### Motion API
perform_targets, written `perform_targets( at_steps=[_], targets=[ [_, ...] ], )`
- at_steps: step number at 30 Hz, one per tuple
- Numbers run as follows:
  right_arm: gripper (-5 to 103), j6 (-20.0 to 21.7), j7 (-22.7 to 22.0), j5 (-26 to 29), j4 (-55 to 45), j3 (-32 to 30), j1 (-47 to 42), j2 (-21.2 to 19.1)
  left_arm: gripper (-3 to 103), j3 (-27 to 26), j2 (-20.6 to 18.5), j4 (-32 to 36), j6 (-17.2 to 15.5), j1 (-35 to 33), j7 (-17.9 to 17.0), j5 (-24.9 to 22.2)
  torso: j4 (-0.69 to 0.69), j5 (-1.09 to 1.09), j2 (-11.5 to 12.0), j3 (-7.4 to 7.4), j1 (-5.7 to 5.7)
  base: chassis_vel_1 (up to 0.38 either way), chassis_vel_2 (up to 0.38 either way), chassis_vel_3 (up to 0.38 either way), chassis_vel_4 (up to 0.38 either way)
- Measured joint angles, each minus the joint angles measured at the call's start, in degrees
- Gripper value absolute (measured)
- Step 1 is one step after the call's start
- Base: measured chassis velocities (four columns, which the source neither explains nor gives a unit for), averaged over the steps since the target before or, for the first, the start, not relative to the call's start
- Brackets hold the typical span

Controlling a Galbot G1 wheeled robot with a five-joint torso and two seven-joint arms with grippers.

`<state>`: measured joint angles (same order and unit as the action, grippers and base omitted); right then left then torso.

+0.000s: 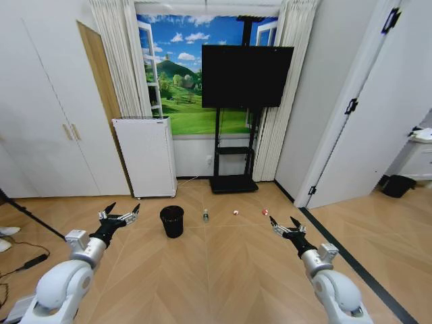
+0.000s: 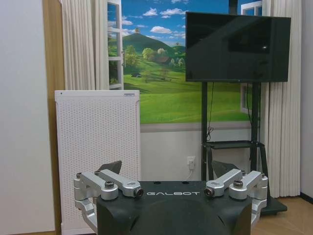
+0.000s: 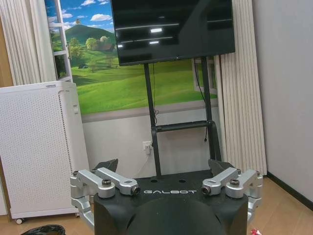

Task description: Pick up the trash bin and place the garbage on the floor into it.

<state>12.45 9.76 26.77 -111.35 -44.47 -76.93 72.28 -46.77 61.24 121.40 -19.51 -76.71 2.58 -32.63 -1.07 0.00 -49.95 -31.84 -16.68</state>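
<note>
Black mesh trash bin [image 1: 171,221] stands upright, round, slightly tapered.

Staged living-room mock-up, likely a test room. Herringbone wood floor [image 1: 223,270], white closet doors [image 1: 47,128], curtains [image 1: 121,61] framing a printed landscape backdrop [image 1: 182,74] posing as a window, black TV [image 1: 246,75] on a stand, white perforated appliance [image 1: 145,156].

Black mesh trash bin [image 1: 172,221] and clear plastic bottle [image 1: 206,215] on smooth, faintly glossy herringbone wood floor [image 1: 223,270]; brushed-metal links on each matt black gripper (left [image 1: 121,210], right [image 1: 283,223]).
</note>
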Motion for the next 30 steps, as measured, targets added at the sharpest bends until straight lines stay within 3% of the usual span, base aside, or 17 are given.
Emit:
perform_targets(
  at_steps=[17,29,30],
  targets=[
    [100,-1.12,0.35,-0.25,0.94,0.30,0.36,0.11,100,0.22,-0.02,-0.36,0.17,0.26,0.45,0.00,0.00,0.00,-0.01,0.01,0.02,-0.010,0.009,0.016,-0.013],
    [100,-1.23,0.41,-0.31,1.13,0.41,0.39,-0.11,100,0.30,-0.03,-0.41,0.19,0.31,0.56,0.00,0.01,-0.03,0.00,0.00,0.00,-0.200,0.202,0.194,-0.207],
    [100,-1.24,0.43,-0.31,1.14,0.46,0.40,-0.11,100,0.29,-0.02,-0.40,0.19,0.31,0.58,0.00,0.02,0.04,0.01,-0.01,-0.01,-0.262,0.278,0.297,-0.261]
  ],
)
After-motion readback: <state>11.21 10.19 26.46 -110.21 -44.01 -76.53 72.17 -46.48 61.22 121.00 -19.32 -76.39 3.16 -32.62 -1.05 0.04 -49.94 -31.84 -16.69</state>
